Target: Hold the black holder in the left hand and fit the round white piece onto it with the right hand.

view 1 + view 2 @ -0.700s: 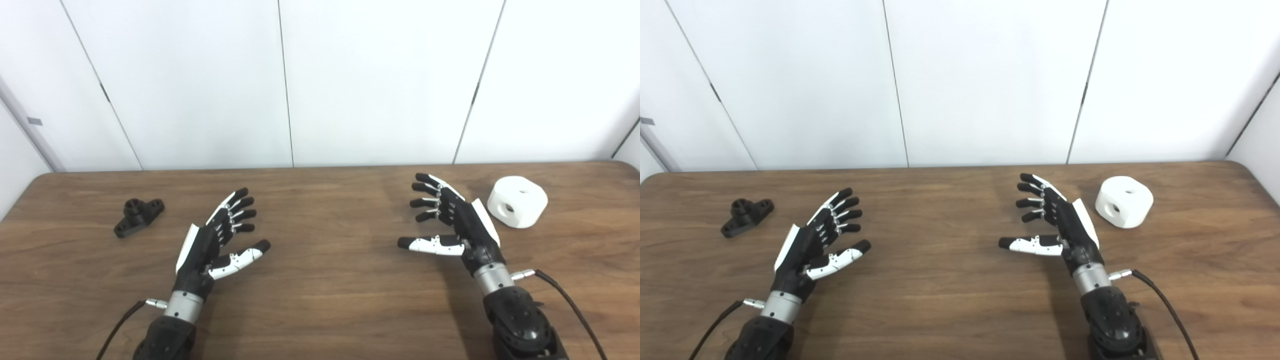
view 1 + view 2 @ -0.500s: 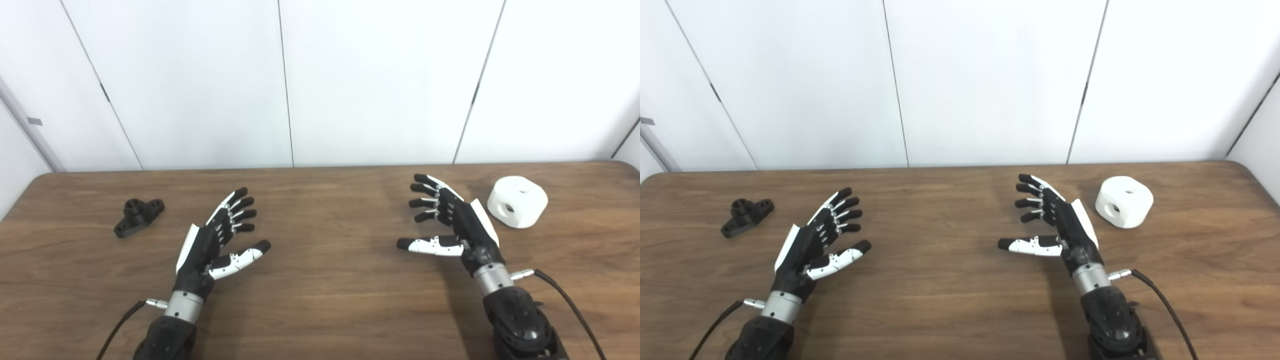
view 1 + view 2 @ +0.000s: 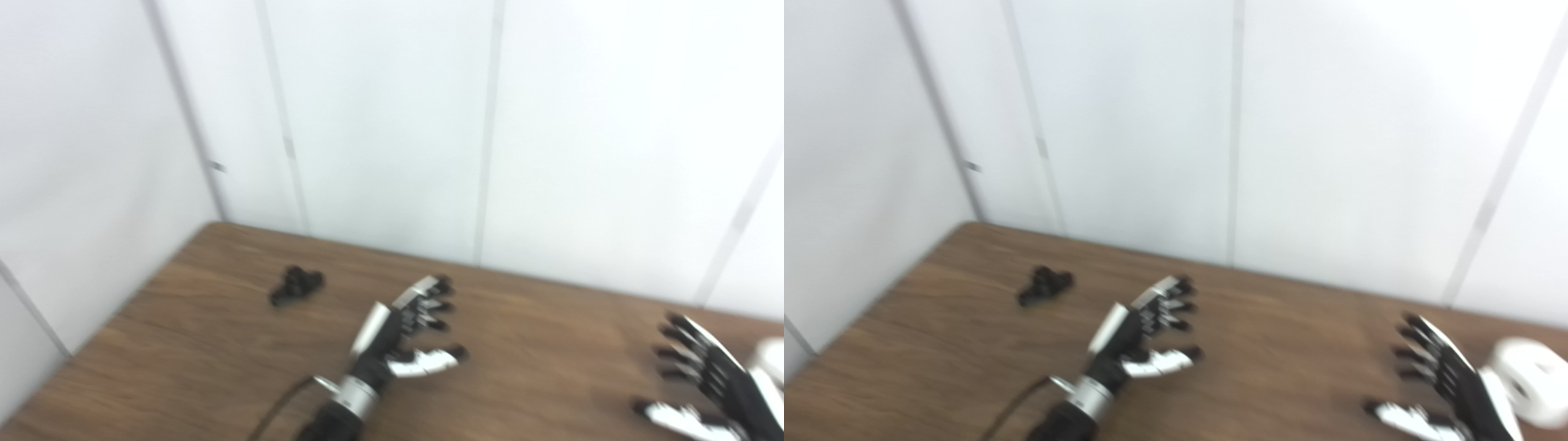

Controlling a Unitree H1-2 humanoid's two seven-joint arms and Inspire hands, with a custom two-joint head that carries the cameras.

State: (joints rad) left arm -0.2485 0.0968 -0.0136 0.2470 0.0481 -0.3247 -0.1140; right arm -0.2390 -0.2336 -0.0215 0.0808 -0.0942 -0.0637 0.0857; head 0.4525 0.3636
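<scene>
The small black holder (image 3: 297,285) lies on the brown table (image 3: 202,343) toward its far left. My left hand (image 3: 401,334) is open, fingers spread, a short way right of the holder and apart from it. At the lower right my right hand (image 3: 1448,386) is open too, with nothing in it. The round white piece (image 3: 1530,381) rests on the table just right of that hand, not touched. Both views are blurred.
White wall panels (image 3: 392,128) stand behind the table and along its left side. The table's left edge (image 3: 116,312) and far left corner are in view. A black cable (image 3: 278,407) trails from my left wrist.
The whole picture has swung left and tilted, so the camera has moved. The holder, white piece and both open hands look unchanged on the table.
</scene>
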